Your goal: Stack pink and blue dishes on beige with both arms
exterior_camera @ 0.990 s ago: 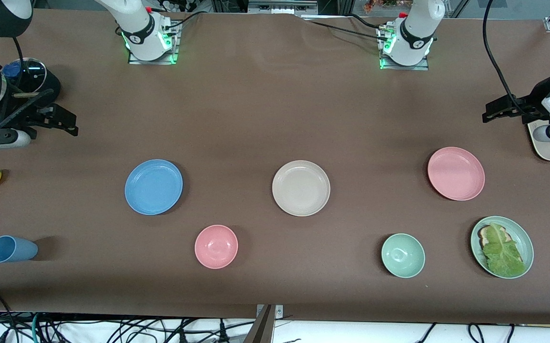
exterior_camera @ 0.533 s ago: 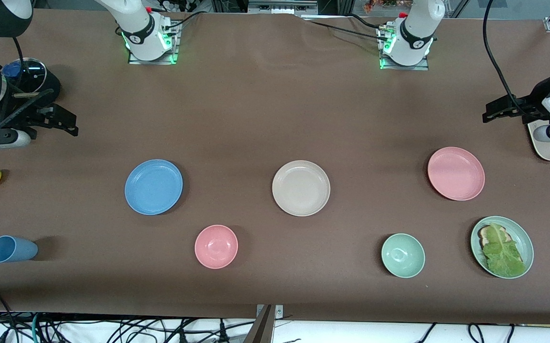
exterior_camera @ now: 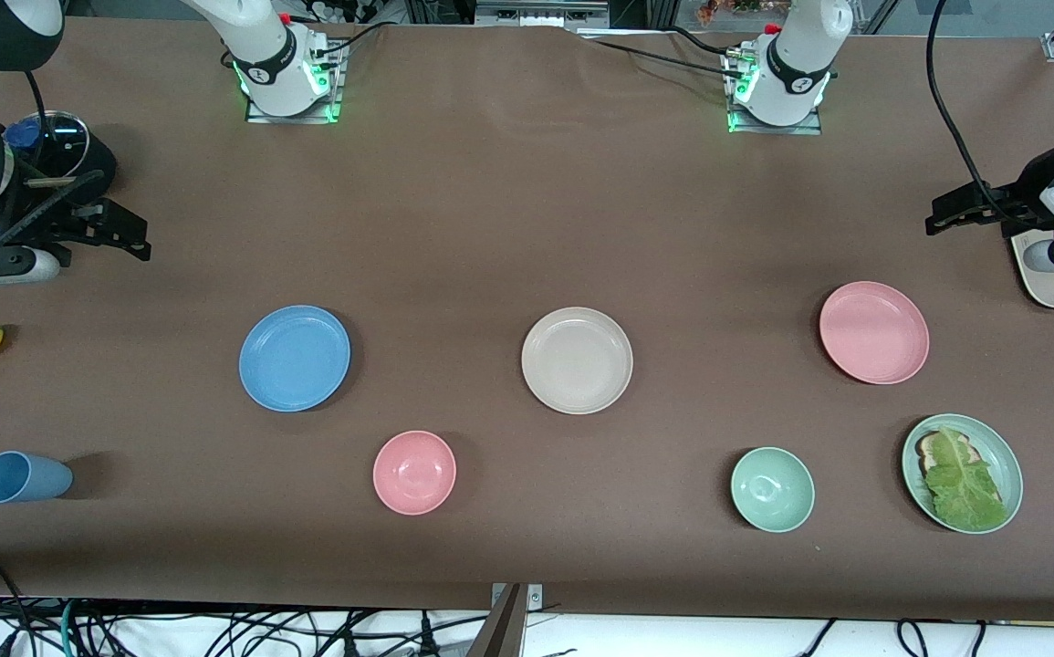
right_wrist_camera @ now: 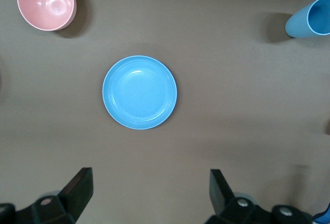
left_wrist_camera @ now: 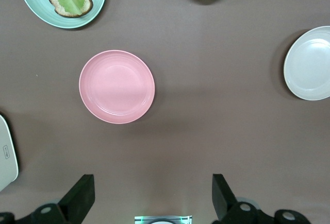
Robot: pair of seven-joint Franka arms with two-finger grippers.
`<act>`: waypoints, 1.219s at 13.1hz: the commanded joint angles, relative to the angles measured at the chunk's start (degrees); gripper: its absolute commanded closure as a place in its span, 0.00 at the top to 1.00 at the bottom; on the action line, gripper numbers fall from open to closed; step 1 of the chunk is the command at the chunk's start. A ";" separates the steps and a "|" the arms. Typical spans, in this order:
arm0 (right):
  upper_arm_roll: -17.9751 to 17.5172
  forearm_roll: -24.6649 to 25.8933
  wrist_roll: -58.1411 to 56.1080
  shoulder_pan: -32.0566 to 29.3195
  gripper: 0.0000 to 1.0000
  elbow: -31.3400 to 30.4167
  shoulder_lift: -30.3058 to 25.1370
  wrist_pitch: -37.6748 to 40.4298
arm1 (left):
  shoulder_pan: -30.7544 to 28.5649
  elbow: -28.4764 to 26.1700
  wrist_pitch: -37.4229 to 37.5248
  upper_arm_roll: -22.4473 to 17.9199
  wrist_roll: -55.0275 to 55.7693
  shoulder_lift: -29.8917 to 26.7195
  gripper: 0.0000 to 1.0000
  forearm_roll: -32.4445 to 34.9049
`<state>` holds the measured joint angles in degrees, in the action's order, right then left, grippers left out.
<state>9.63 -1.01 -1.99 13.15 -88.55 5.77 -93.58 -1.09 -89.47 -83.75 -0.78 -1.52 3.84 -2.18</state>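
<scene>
Nothing has moved since a second ago. My left gripper (left_wrist_camera: 149, 201) hangs high over the table (exterior_camera: 490, 228) with its fingers spread wide, the pink plate (left_wrist_camera: 117, 86) below it at the left arm's end. My right gripper (right_wrist_camera: 149, 198) hangs the same way, fingers wide apart, over the blue plate (right_wrist_camera: 139, 92). Between both plates lies the beige plate (exterior_camera: 577, 359), bare, well apart from each.

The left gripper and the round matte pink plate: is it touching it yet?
Apart. In the left wrist view, the left gripper hangs open, and bare brown table separates its fingertips from the round matte pink plate.
</scene>
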 commanded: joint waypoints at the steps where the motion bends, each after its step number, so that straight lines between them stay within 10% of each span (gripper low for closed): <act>1: -0.23 0.49 0.68 -0.06 1.00 1.28 0.30 0.76 | -0.23 1.14 0.07 -0.01 -0.85 0.46 1.00 0.07; 16: -0.23 0.58 0.68 -0.06 1.00 1.28 0.38 0.94 | -0.32 1.14 -0.10 -0.18 -0.59 2.22 1.00 0.07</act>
<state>9.63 -1.01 -1.99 13.15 -88.55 5.77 -93.54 -1.19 -89.48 -83.75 -0.78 -1.52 4.55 -2.18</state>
